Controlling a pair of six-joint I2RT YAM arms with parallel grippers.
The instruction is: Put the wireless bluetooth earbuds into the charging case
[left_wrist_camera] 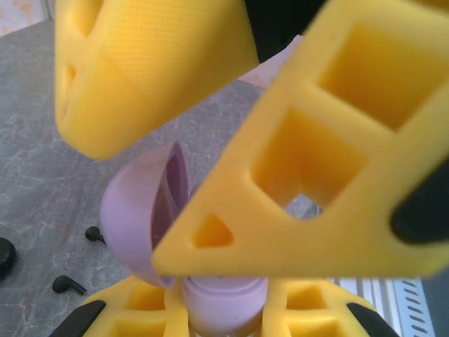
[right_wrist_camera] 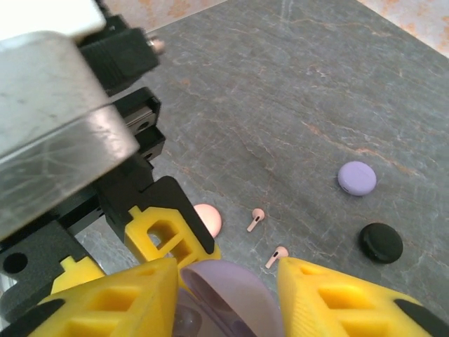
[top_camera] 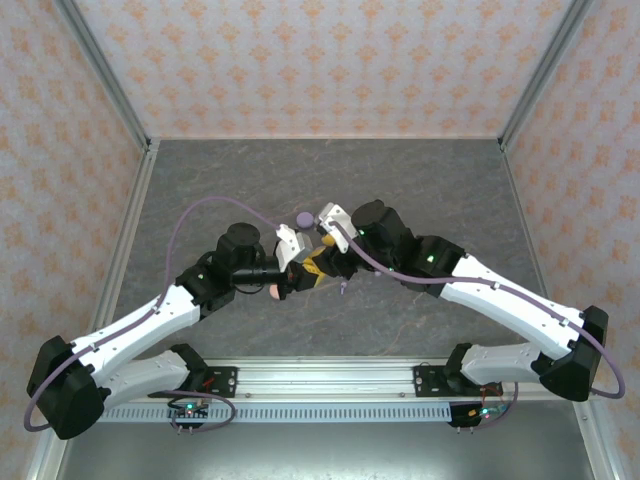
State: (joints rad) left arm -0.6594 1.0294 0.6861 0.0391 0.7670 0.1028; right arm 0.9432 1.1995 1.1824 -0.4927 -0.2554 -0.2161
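Fingers first: left fingers (left_wrist_camera: 144,303) are clamped tight on the base of the lilac case (left_wrist_camera: 224,302). Its lid (left_wrist_camera: 140,210) is swung up toward 10–11 o'clock from the base in left wrist view. Right fingers (right_wrist_camera: 112,295) stand partly apart, straddling that lid from above. Nothing visibly pinched btwn them, and can't tell if they touch the lid. Whether a bud sits in the wells is hidden.

Earbuds, right wrist view, read from the held case: pinkish bud (right_wrist_camera: 256,219) lies loose on the surface (right_wrist_camera: 295,84) at 1 o'clock, second pinkish bud (right_wrist_camera: 277,256) at 2. Both are near a pink case (right_wrist_camera: 208,219) at 12. A closed lilac case (right_wrist_camera: 356,177) is at 2 and a black case (right_wrist_camera: 381,242) at 2–3, both farther out. In left wrist view, black bud (left_wrist_camera: 68,284) lies at 9 o'clock and second black bud (left_wrist_camera: 93,234) at 10.

Step looks like loading the open case. To do it well:
- L arm should hold the clamp steady, case mouth up, no re-grip.
- R should lift clear w/o knocking the lid shut.
- Pick a bud by its head, stem down, colour matched to the case; the pinkish ones prob belong to the pink case.
- Line stem over the well, lower slow, release only once seated.

Main risk is a tiny bud slipping or rolling off.
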